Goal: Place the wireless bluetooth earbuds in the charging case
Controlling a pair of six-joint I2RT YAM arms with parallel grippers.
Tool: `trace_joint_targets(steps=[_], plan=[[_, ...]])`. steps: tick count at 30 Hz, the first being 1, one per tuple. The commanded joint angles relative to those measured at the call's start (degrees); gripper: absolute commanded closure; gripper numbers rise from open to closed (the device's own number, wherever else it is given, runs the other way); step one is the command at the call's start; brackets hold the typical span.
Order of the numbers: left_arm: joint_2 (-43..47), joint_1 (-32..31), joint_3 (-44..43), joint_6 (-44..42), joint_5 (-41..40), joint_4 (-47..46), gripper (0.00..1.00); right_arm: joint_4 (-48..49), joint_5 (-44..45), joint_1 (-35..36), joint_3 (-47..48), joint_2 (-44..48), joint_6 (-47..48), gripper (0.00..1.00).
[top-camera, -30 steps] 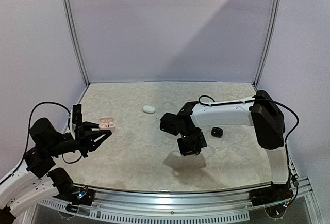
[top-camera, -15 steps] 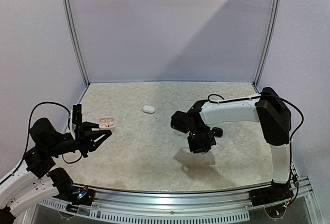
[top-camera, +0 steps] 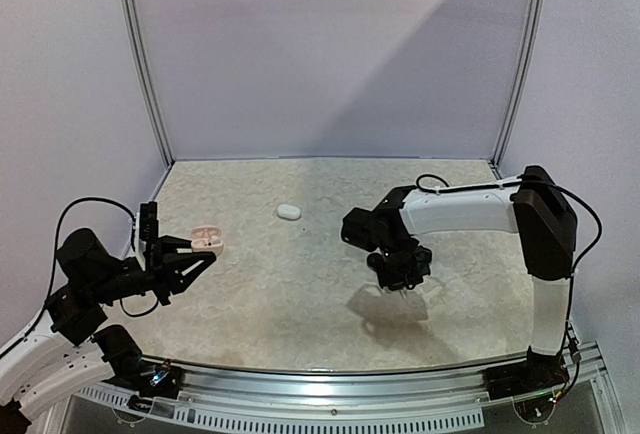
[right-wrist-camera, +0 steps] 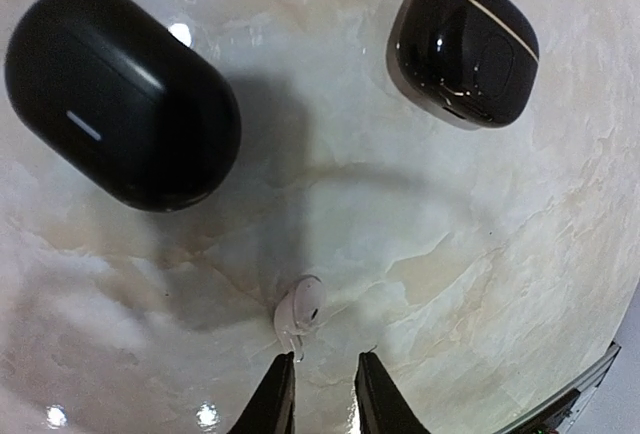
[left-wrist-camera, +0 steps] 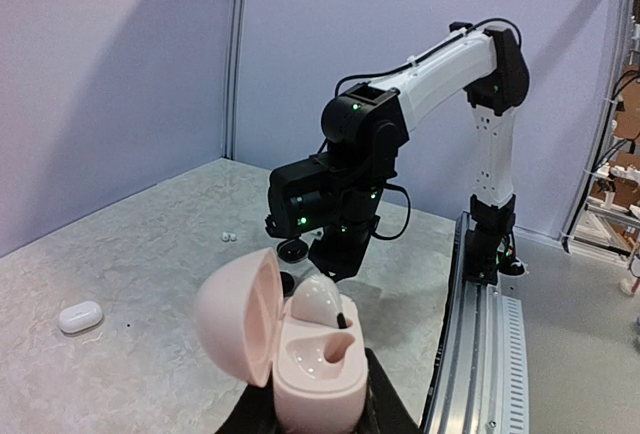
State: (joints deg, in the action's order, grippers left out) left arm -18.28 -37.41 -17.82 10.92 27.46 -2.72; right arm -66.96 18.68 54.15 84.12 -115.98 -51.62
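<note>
Since it shifted right, right gripper (right-wrist-camera: 325, 366) — slightly parted, empty, by earbud (right-wrist-camera: 300, 312) | left gripper (left-wrist-camera: 318, 416) clamps case (left-wrist-camera: 318, 366)

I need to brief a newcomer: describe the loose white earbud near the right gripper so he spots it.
Find the right gripper over the marbled table. Just ahead of it lies the earbud. It is tiny and white; its neighbours, a long case and a gold-striped case, are bigger and black.
</note>
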Motion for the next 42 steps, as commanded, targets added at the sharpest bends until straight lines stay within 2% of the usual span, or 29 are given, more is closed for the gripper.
trace_joint_targets(steps=[1, 3, 5, 16, 22, 37, 42], plan=[[0.6, 0.6, 0.7, -0.5, -0.7, -0.8, 1.0, 1.3, 0.0, 0.2, 1.9, 2.2, -0.1, 0.67], [0.6, 0.6, 0.7, -0.4, -0.7, -0.9, 1.0, 5.4, -1.6, 0.1, 0.7, 2.2, -0.3, 0.54], [0.6, 0.6, 0.6, -0.5, -0.7, -0.7, 1.0, 7.0, -2.0, -0.2, -0.3, 2.0, -1.2, 0.5], [0.9, 0.6, 0.7, -0.5, -0.7, -0.6, 1.0, 11.6, -2.8, -2.7, -5.9, 2.1, -1.5, 0.54], [0.8, 0.6, 0.6, -0.6, -0.7, -0.4, 1.0, 15.1, -5.1, -3.4, -9.2, 2.7, -1.6, 0.67], [-0.1, 0.6, 0.3, -0.1, 2.9, -1.2, 1.0, 25.8, -10.5, -5.9, -20.6, 9.5, -2.4, 0.84], [-0.8, 0.6, 0.0, 0.1, 3.6, -1.3, 1.0, 31.2, -14.9, -6.0, -22.0, 12.1, 0.5, 0.91]])
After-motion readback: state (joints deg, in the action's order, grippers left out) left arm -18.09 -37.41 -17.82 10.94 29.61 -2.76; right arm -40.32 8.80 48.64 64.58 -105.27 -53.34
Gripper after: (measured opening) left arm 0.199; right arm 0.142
